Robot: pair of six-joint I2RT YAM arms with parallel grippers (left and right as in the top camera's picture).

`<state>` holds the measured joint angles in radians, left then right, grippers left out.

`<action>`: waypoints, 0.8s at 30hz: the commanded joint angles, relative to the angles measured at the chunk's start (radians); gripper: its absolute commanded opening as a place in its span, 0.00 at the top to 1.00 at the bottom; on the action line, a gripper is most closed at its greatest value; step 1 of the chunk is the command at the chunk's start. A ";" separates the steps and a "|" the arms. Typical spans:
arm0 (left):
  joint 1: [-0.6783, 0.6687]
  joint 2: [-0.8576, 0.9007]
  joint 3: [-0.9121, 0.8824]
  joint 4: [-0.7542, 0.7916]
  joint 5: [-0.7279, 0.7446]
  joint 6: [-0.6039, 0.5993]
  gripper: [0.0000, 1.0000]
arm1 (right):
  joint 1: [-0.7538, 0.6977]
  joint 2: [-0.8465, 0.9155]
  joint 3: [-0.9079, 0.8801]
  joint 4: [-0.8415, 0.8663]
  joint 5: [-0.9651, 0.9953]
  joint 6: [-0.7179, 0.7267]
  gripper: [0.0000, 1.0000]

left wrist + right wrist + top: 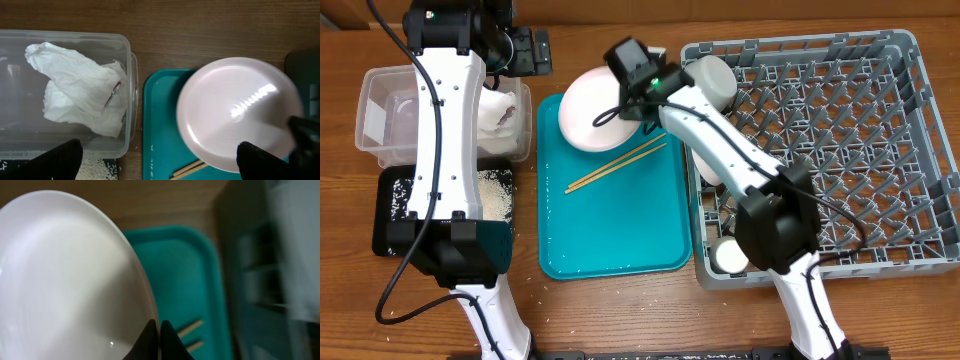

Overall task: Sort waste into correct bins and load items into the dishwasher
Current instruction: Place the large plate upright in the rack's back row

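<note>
A wooden table [620, 320] is seen from above; nothing of the room beyond it can be told. The pink-white plate [590, 110] is pinched at its rim by the closed right gripper [159, 330], at the far edge of the teal tray [610, 230], where the chopsticks [617, 165] are laid. The left gripper [159, 147] is spread wide, holding nothing. A crumpled napkin [75, 90] is held in the clear tub [380, 110] at far left, and rice grains [495, 190] are scattered in the black tray [395, 215] just nearer. The grey dish rack [840, 150] is set at the right

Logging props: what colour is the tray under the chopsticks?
The tray is teal, clearest in the overhead view.
</note>
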<state>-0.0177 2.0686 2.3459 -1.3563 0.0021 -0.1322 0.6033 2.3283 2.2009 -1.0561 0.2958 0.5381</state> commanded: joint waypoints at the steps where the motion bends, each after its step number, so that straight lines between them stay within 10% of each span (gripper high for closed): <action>1: 0.000 -0.029 0.024 0.003 -0.012 -0.003 0.00 | -0.008 -0.161 0.086 -0.093 0.300 -0.058 0.96; 16: 0.000 -0.029 0.024 0.003 -0.012 -0.003 0.00 | -0.053 -0.402 0.072 -0.638 0.826 -0.080 0.96; 24: 0.000 -0.029 0.024 0.003 -0.012 -0.003 0.00 | -0.161 -0.398 -0.203 -0.457 0.890 -0.193 0.96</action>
<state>-0.0177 2.0686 2.3459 -1.3560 0.0025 -0.1322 0.4652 1.9312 2.0869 -1.5940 1.1183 0.4126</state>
